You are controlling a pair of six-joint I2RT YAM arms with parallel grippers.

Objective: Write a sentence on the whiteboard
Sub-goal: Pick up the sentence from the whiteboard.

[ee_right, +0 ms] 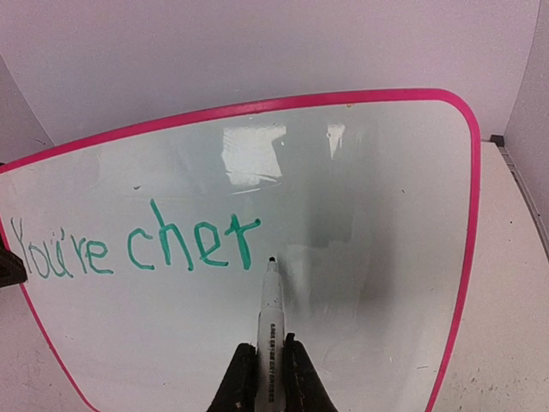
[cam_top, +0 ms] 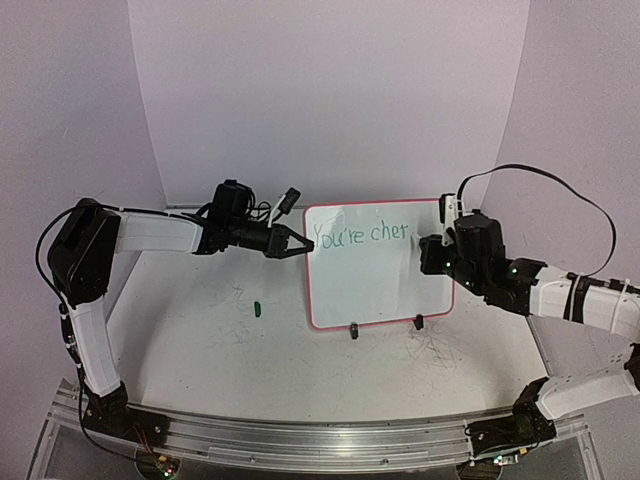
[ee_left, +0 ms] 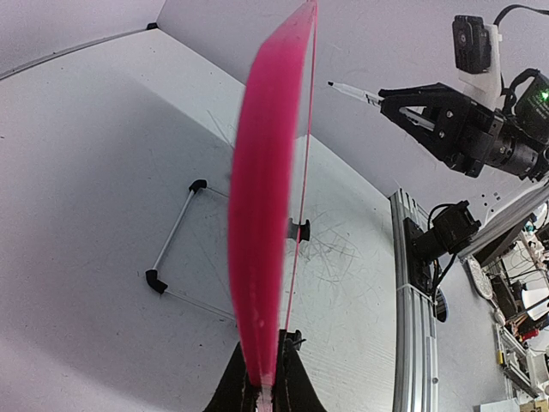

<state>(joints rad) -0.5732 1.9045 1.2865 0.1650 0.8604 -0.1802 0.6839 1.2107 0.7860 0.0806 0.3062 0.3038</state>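
The whiteboard (cam_top: 380,285) stands upright at the table's middle, pink-framed, on two black feet. The green sentence (cam_top: 362,235) reads "You're cher" along its top. My left gripper (cam_top: 303,243) is shut on the board's left edge. In the left wrist view that pink edge (ee_left: 262,215) runs up from between my left gripper's (ee_left: 266,343) jaws. My right gripper (ee_right: 269,348) is shut on a white marker (ee_right: 270,313). The marker's tip is at the whiteboard (ee_right: 369,215), just right of and below the last letter of the sentence (ee_right: 137,245). I cannot tell whether the tip touches.
A small green cap (cam_top: 257,308) lies on the table left of the board. Grey scribble marks (cam_top: 435,350) cover the tabletop in front of the board. A wire stand (ee_left: 176,232) props the board from behind. A metal rail (cam_top: 300,435) runs along the near edge.
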